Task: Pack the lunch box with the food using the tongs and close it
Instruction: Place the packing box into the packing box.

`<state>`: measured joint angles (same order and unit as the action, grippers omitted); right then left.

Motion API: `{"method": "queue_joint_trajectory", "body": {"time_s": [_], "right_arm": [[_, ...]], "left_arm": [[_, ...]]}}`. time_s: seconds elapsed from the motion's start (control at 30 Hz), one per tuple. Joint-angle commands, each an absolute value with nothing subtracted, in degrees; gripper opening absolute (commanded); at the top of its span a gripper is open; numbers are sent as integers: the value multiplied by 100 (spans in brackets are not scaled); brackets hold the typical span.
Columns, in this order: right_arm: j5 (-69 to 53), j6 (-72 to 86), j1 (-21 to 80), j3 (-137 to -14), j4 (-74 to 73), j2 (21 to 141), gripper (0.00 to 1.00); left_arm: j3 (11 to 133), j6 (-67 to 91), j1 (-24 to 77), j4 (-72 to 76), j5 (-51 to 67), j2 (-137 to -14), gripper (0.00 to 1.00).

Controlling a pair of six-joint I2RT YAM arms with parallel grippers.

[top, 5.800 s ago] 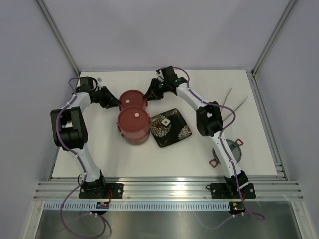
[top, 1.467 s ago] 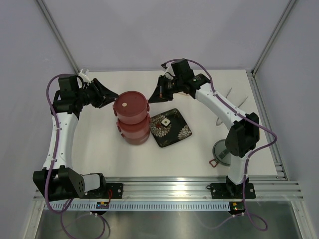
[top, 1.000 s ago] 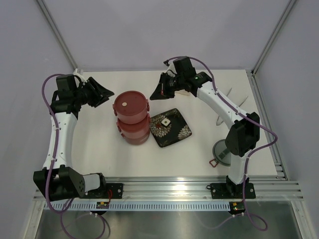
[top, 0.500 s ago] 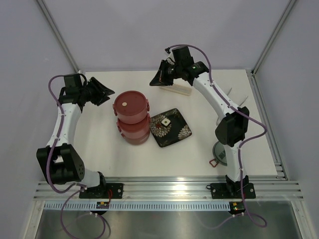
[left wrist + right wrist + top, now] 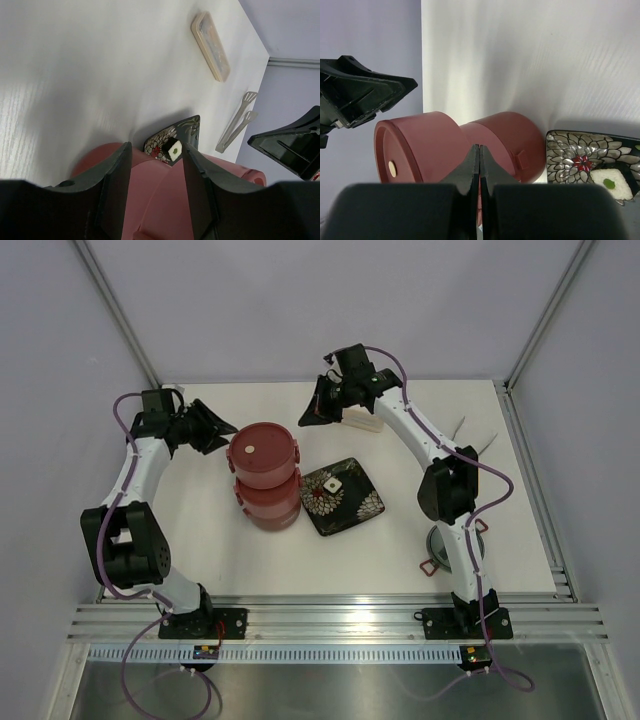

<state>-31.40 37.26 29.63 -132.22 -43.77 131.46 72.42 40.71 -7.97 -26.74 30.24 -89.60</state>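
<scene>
**Q:** Entry one, the left gripper (image 5: 155, 162)?
**A:** Black fingers (image 5: 116, 190) parted, nothing between them. Just ahead of the tips: the lunch box (image 5: 165, 200), a stack of round dusty-red bowls with a flat dark-red disc lid on top. Near the fingers but not touched, going by the right wrist view.

**Q:** Entry two, the right gripper (image 5: 479, 156)?
**A:** Fingers pressed together, holding nothing. The same stack lies just beyond its tips, on the side opposite the left gripper.

**Q:** Further out?
**A:** Beside the stack, the black square flower-patterned plate (image 5: 570, 150), carrying only a small white square (image 5: 610, 183). No orange, red or beige food in view anywhere. Well beyond the left fingertips on the white table (image 5: 75, 60): the long translucent oblong case (image 5: 211, 46) and the slim silvery V-shaped tongs (image 5: 238, 122), lying loose.

**Q:** And the grey round handled top lid (image 5: 436, 542)?
**A:** Well apart from both sets of fingers, flat on the table and half hidden by the right arm.

**Q:** Status?
**A:** Packing and stacking look done, though the bowls' insides cannot be seen. Left, by my judgement: fitting the grey lid onto the stack.
</scene>
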Motion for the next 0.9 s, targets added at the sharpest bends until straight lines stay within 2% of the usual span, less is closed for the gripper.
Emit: {"method": "queue_joint_trajectory", "body": {"time_s": [0.0, 0.87], "right_arm": [[-3498, 3630, 3067, -13579, -4386, 13148, 0], [-3639, 3480, 3366, -12648, -4078, 12270, 0]], "left_arm": [[7506, 3920, -721, -2461, 3287, -8956, 47], [7233, 3806, -677, -2760, 3472, -8174, 43]]}}
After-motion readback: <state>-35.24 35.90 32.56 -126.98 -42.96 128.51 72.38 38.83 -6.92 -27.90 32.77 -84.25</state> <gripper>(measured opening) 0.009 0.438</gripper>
